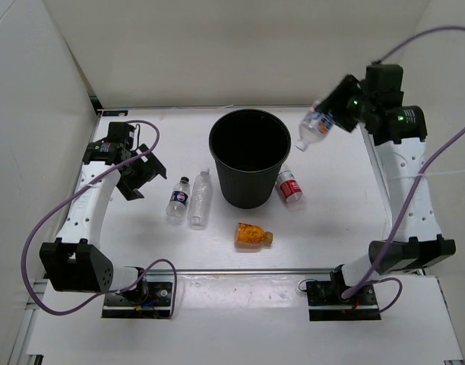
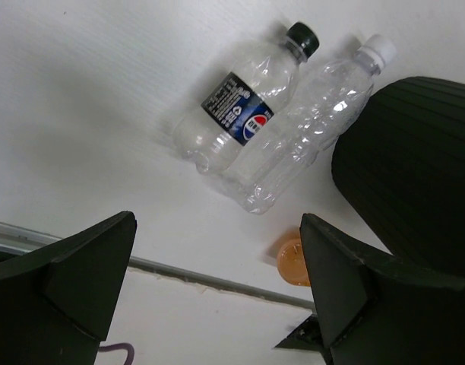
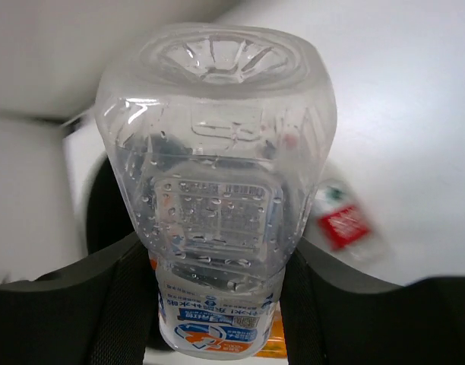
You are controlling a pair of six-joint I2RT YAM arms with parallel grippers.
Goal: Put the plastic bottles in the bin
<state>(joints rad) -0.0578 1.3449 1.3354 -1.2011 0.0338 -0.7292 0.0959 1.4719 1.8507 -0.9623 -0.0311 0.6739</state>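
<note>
The black bin (image 1: 250, 156) stands upright at the table's middle back. My right gripper (image 1: 329, 119) is shut on a clear bottle (image 1: 314, 128) and holds it in the air just right of the bin's rim; that bottle fills the right wrist view (image 3: 217, 182). My left gripper (image 1: 145, 173) is open and empty, left of two clear bottles lying side by side: one with a blue label (image 1: 178, 199) and a plain one (image 1: 200, 198). A red-label bottle (image 1: 289, 185) lies right of the bin. A squat orange bottle (image 1: 252, 236) lies in front of it.
White walls close in the table on the left, back and right. A raised rail (image 1: 240, 271) runs along the near edge in front of the arm bases. Purple cables loop beside both arms.
</note>
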